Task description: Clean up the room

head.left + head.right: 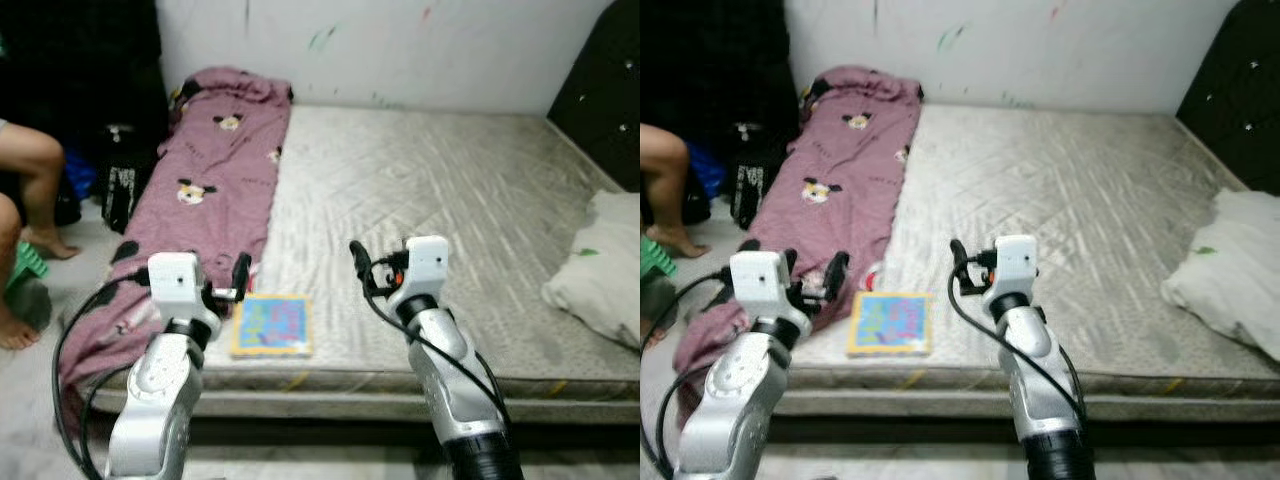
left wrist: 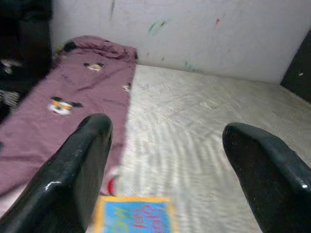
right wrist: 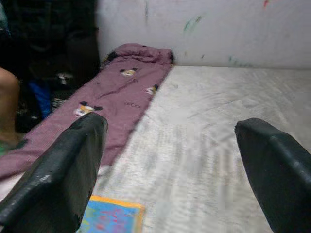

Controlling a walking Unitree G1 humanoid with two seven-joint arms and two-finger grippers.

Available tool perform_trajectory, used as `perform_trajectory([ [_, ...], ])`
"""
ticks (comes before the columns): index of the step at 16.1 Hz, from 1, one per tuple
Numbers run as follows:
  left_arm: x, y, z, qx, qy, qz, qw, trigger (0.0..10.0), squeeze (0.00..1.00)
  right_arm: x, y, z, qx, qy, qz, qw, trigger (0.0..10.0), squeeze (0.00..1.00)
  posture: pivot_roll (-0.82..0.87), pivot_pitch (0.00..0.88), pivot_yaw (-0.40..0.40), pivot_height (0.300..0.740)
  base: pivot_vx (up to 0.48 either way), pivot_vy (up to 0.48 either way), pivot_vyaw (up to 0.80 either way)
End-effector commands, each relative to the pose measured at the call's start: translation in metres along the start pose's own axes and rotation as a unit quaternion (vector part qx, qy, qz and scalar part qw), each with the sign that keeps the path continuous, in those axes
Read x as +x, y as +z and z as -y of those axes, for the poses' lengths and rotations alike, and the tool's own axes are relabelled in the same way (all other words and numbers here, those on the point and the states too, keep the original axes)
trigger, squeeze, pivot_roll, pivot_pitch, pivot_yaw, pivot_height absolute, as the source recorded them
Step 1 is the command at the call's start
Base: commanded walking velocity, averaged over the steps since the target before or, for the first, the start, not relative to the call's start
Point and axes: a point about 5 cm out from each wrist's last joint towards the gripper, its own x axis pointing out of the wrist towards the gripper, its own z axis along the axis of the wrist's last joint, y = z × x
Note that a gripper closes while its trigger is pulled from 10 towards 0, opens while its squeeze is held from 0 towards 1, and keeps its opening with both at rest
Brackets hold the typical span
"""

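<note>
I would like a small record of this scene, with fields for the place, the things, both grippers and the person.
place: bare mattress against a marked wall
blanket: maroon, cartoon print, along the mattress's left side
book: colourful, flat near the front edge, beside the blanket
pillow: white, at the right edge
left gripper: open, above the front edge, just left of the book
right gripper: open, raised over the mattress, right of the book
person: bare legs at far left, on the floor
</note>
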Motion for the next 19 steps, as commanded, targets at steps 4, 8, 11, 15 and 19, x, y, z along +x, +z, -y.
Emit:
perform_trajectory([
  [4, 0.0007, 0.0023, 0.0011, -0.007, -0.006, 0.004, 1.000, 10.0, 0.00, 0.0009, 0.0024, 0.0024, -0.002, -0.005, 0.003, 1.000, 10.0, 0.00, 0.04, 0.000, -0.043, 0.740, 0.000, 0.000, 0.00],
  [8, 0.0002, 0.0041, 0.0029, -0.016, -0.017, 0.013, 1.000, 10.0, 0.00, 0.0011, 0.0023, 0.0026, -0.002, -0.006, 0.003, 1.000, 10.0, 0.00, 0.04, 0.000, -0.043, 0.740, 0.000, 0.000, 0.00],
  [11, 0.0000, 0.0045, 0.0034, -0.018, -0.019, 0.014, 1.000, 10.0, 0.00, 0.0012, 0.0025, 0.0030, -0.002, -0.007, 0.003, 1.000, 10.0, 0.00, 0.04, 0.000, -0.044, 0.740, 0.089, 0.000, 0.00],
  [15, 0.0002, 0.0045, 0.0034, -0.018, -0.020, 0.015, 1.000, 10.0, 0.00, 0.0016, 0.0025, 0.0031, -0.003, -0.006, 0.003, 1.000, 10.0, 0.00, 0.05, 0.000, -0.046, 0.740, 0.297, 0.000, 0.00],
  [19, 0.0000, 0.0042, 0.0031, -0.018, -0.021, 0.015, 1.000, 10.0, 0.00, 0.0016, 0.0025, 0.0031, -0.002, -0.007, 0.005, 1.000, 10.0, 0.00, 0.05, 0.000, -0.044, 0.740, 0.317, 0.000, 0.00],
])
